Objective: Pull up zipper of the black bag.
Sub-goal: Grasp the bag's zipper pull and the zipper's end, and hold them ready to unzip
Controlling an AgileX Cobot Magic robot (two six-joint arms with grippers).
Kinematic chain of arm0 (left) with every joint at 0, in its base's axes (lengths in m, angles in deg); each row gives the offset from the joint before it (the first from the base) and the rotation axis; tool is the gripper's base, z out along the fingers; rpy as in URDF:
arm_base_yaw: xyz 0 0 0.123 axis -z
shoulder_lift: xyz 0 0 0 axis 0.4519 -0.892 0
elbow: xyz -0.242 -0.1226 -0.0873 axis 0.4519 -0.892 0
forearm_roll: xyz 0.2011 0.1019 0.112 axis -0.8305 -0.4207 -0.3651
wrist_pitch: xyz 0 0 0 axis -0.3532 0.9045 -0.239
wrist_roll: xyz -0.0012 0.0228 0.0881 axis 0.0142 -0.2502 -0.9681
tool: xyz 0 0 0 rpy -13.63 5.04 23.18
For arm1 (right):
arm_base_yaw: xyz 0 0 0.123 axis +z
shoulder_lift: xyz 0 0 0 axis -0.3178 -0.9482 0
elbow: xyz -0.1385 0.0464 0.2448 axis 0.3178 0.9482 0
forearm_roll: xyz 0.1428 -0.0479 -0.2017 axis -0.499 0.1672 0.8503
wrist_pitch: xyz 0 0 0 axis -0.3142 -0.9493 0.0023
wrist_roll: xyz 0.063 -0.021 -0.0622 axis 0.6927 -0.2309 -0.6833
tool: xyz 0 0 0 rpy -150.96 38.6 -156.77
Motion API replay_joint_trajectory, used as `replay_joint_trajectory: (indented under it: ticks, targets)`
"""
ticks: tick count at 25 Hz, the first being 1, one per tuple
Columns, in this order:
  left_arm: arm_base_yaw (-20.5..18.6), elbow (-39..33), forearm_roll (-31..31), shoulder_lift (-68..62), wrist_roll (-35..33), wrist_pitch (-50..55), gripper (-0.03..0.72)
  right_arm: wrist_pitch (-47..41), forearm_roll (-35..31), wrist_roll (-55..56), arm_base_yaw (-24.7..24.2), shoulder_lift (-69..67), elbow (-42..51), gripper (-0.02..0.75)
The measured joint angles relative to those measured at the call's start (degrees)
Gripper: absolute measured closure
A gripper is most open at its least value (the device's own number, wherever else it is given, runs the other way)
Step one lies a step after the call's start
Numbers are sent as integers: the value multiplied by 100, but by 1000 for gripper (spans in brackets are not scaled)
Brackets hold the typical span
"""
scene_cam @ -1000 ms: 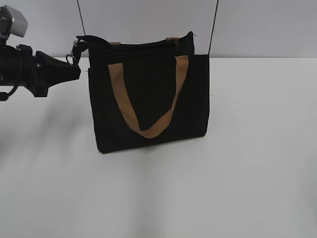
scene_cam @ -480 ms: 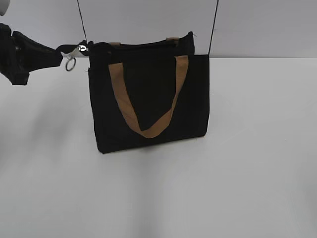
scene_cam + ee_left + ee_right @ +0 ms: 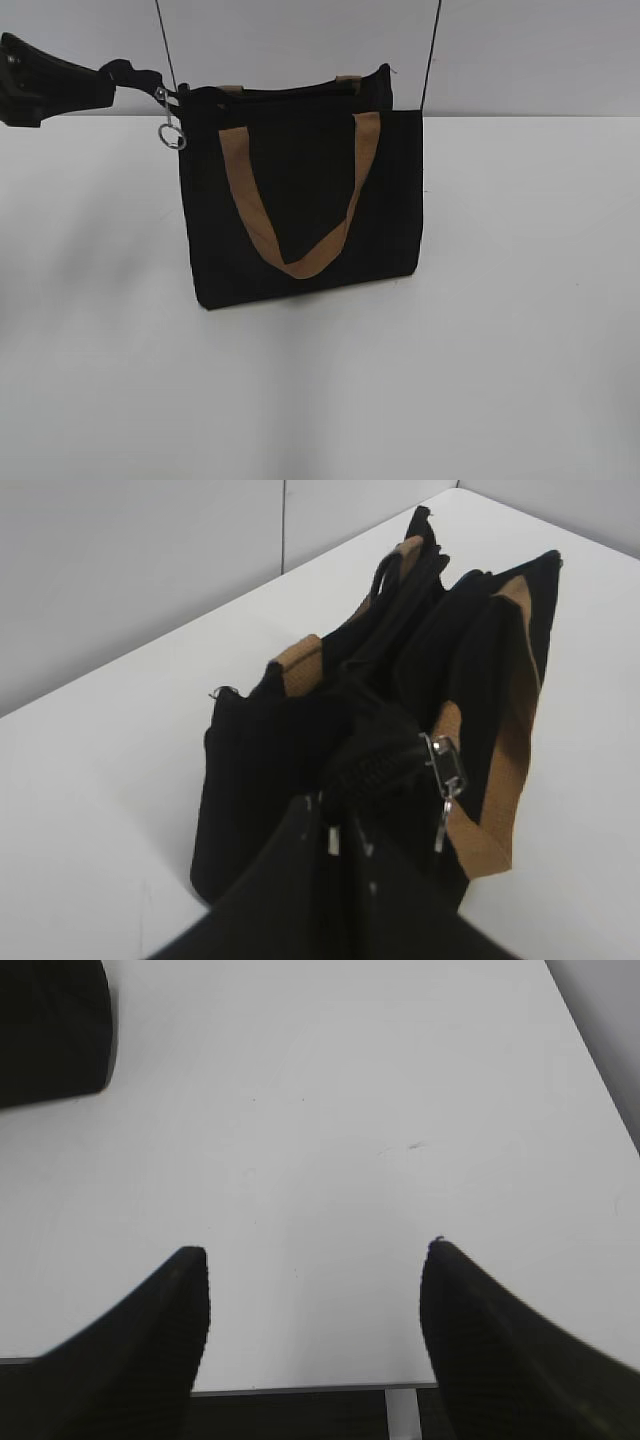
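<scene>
1. The squarish black fabric bag (image 3: 300, 190) with tan webbing handles stands upright on the white table (image 3: 500, 350), left of centre in the exterior view, hung from two thin black cords.
2. The left gripper (image 3: 105, 78) sits at the bag's upper left corner, fingers closed on a short black tab that carries the small silver clip and ring (image 3: 170, 130); the wrist view shows its fingertips pinched on that tab.
3. The right gripper (image 3: 315, 1290) hangs over bare table, jaws wide apart, holding nothing, away from the bag.
4. The black zipper line (image 3: 290, 90) runs along the top edge; its slider looks to be at the left end, so the pull seems near done or at its end stop.
5. Next move, as I judge it: check the zip is shut, then let go of the tab without tipping the bag.
6. Versus a second ago: the left arm has backed off left and up, the ring now dangles free below the tab, the bag has not shifted.
</scene>
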Motion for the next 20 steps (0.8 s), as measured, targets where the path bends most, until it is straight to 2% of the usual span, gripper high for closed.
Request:
replay_joint_trajectory:
  ticks: [20]
  targets:
    - [0, 0, -11, 0, 376, -1064, 671, 0, 0, 0, 0, 0, 0, 234]
